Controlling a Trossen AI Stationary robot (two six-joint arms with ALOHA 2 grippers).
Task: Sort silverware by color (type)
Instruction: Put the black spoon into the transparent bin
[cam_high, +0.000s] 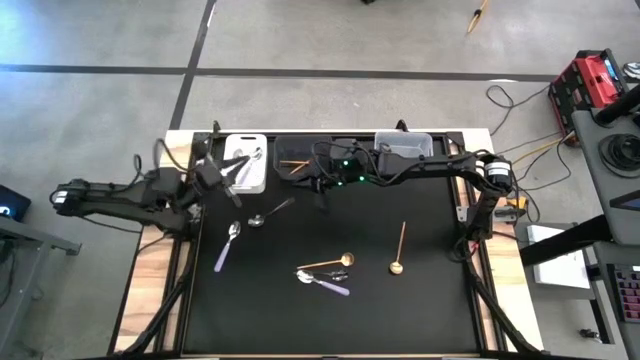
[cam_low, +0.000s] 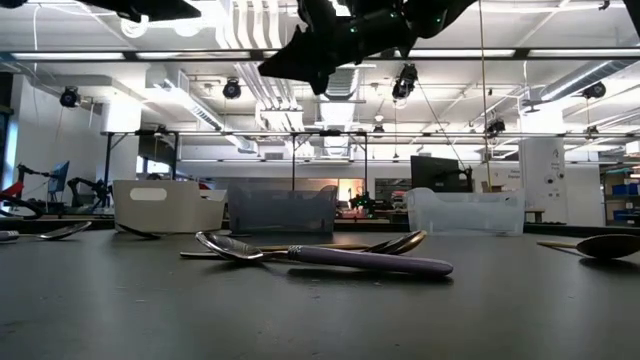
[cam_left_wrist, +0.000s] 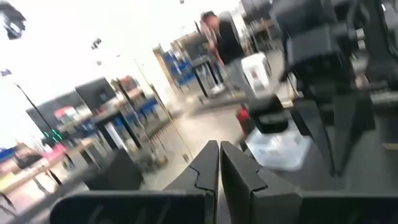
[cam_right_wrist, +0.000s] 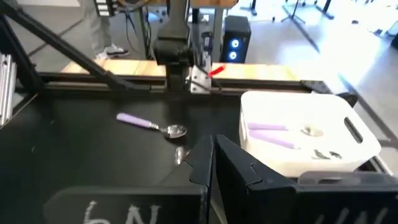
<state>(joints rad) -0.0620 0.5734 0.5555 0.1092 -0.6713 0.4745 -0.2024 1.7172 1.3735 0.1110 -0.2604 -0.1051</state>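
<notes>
A: Across the black counter (cam_high: 420, 310) six pieces of silverware lie loose: a lilac-handled spoon (cam_high: 228, 245) at nine o'clock, a dark spoon (cam_high: 270, 212) just beside it toward eleven, a gold spoon (cam_high: 327, 263) crossed with a second lilac spoon (cam_high: 324, 282) near the centre, a small silver spoon between them, and a long gold spoon (cam_high: 399, 248) at three o'clock.

B: And what's sorted?

A: At twelve o'clock, the white bin (cam_high: 246, 161) holds lilac-handled pieces, the dark bin (cam_high: 293, 160) shows something gold, and the clear bin (cam_high: 404, 146) I can't read.

B: Grippers?

A: Both pinched closed, holding nothing. The left gripper (cam_high: 234, 185) hangs just below the white bin; the right gripper (cam_high: 322, 203) hangs below the dark bin.

B: So the next pick?

A: My guess is the dark spoon or the nine o'clock lilac one. Whichever goes must open first, descend squarely over the slim handle, and pinch across it, not along it. The crossed pair needs care, since lifting one may drag the other.

B: Do the views differ?

A: The right wrist view shows lilac handles inside the white bin clearly. The low view shows the second lilac spoon's handle lying flat, with the gold spoon behind it. The left wrist view sees mostly the room and a person there.
</notes>
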